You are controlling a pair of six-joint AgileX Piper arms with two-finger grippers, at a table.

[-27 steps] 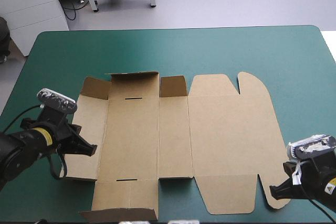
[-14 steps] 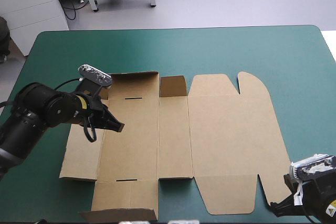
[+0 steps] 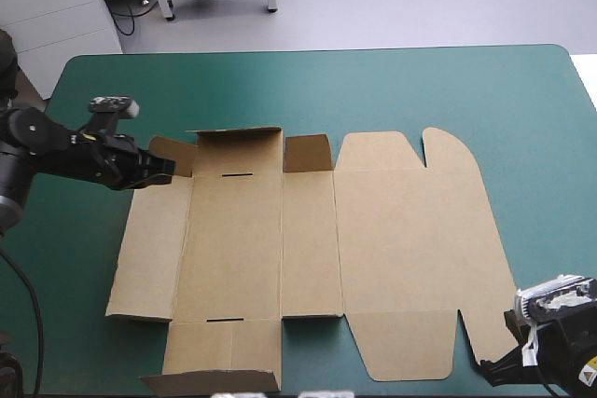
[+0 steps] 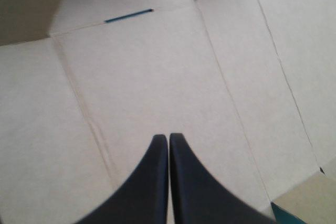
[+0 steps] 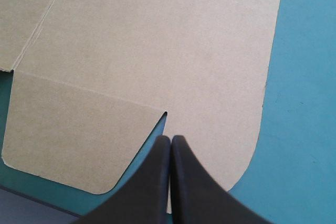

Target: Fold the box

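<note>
The brown box (image 3: 308, 249) lies spread almost flat on the teal-green cover, its far wall panel (image 3: 238, 148) and a small far flap raised a little. My left gripper (image 3: 166, 171) is shut and empty at the box's far-left corner, above the left side panel. From the left wrist, the shut fingertips (image 4: 168, 138) point over the box's base panel (image 4: 147, 77), with a slot (image 4: 128, 15) ahead. My right gripper (image 3: 487, 370) is shut and empty at the near-right corner. In the right wrist view its tip (image 5: 170, 138) sits over the lid's notch, above the board (image 5: 157, 40).
The table's near edge (image 5: 31, 205) runs close beside the right gripper. Bare teal-green cover (image 3: 308, 90) stretches beyond the box to the far edge and to its right. A white cabinet (image 3: 56, 16) stands off the table's far-left corner.
My left gripper swung from the box's left edge in over the base panel, then back out to the far-left corner. The right gripper drew slightly toward the near edge. The box stayed put.
</note>
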